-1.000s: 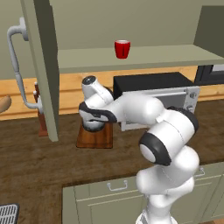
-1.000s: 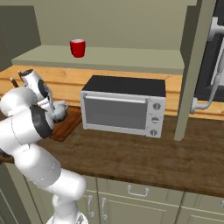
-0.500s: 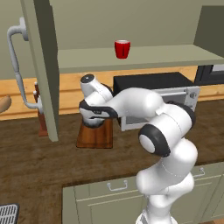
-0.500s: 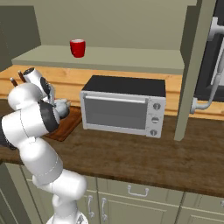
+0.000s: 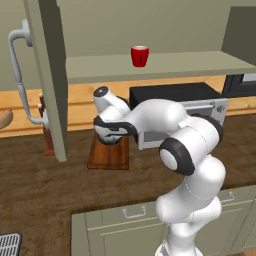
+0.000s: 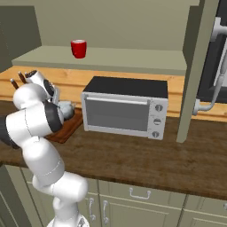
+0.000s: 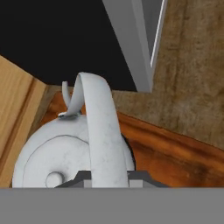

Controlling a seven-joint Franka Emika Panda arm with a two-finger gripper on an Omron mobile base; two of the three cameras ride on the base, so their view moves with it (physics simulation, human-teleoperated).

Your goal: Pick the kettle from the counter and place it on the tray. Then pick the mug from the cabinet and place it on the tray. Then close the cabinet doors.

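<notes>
The silvery-white kettle (image 7: 61, 151) sits low over the reddish-brown tray (image 7: 175, 153), and I cannot tell whether it touches the board. My gripper (image 7: 109, 177) is shut on its arched handle (image 7: 99, 118) from above. From the base, the kettle (image 6: 66, 109) shows beside my wrist above the tray (image 5: 107, 159) on the dark counter (image 5: 35, 190). The red mug (image 5: 140, 55) stands on the pale shelf of the open cabinet (image 5: 165, 65), well above and to the right of my hand. Both cabinet doors (image 5: 47, 75) (image 6: 195, 66) stand open.
A grey microwave (image 6: 124, 107) stands right of the tray, close to my forearm. A dark knife block (image 5: 48, 135) sits behind the left door's lower edge. Drawers (image 6: 142, 199) run below the counter front.
My elbow has swung up and right while the hand keeps the kettle over the tray, almost in the same place. The grip is unchanged.
</notes>
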